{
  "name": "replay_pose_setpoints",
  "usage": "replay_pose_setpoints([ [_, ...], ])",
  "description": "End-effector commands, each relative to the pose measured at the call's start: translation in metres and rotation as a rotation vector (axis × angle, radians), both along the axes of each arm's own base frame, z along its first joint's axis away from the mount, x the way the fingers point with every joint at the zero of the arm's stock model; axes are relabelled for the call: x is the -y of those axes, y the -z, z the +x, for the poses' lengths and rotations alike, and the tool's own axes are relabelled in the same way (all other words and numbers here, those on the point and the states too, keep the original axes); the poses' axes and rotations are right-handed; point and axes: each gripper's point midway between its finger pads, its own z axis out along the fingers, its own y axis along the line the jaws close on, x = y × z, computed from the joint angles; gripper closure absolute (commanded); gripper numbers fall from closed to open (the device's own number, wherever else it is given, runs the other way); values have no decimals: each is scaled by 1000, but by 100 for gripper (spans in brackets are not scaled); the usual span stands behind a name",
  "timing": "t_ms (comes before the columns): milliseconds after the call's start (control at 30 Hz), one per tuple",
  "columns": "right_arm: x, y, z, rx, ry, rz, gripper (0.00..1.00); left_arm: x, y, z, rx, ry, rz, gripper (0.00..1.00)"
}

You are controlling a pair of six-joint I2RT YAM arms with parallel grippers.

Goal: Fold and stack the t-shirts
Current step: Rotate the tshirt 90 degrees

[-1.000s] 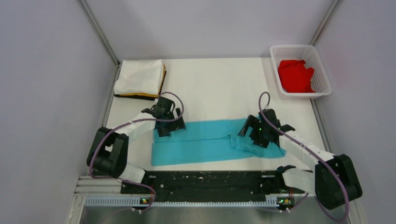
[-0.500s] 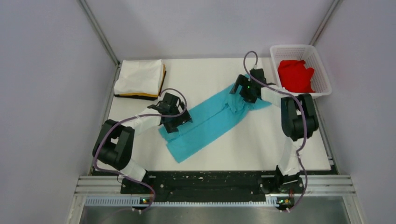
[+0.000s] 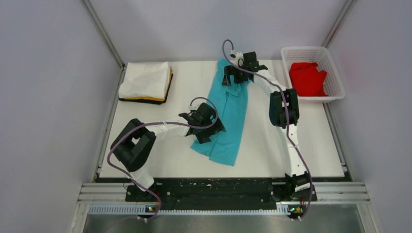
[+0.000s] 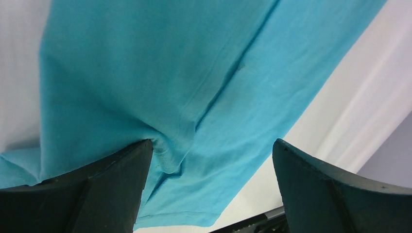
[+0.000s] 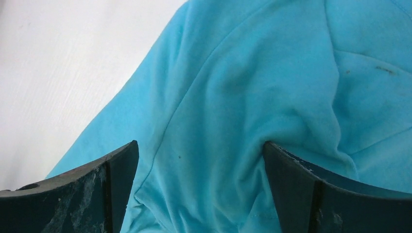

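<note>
From near the worktop's front edge to its far edge lies a lengthwise-folded turquoise-blue cloth t-shirt [image 3: 232,112]. The left hand [image 3: 206,132] and right hand [image 3: 232,76], both spread apart, rest on its ends. Likely next: fold it crosswise.

Spread t-shirt [image 3: 229,114] running front to back across the middle of the worktop [image 3: 291,131], right gripper [image 3: 232,76] on its far end, left gripper [image 3: 206,132] at its near left edge, folded t-shirts [image 3: 145,80] stacked back left, basket [image 3: 337,74] back right holding another t-shirt [image 3: 306,79].
</note>
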Motion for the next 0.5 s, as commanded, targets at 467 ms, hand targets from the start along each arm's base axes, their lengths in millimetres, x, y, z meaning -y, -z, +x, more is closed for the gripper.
replay_pose_setpoints([
  [467, -72, -122, 34, 455, -103, -106, 1, 45, -19, -31, 57, 28, 15, 1],
])
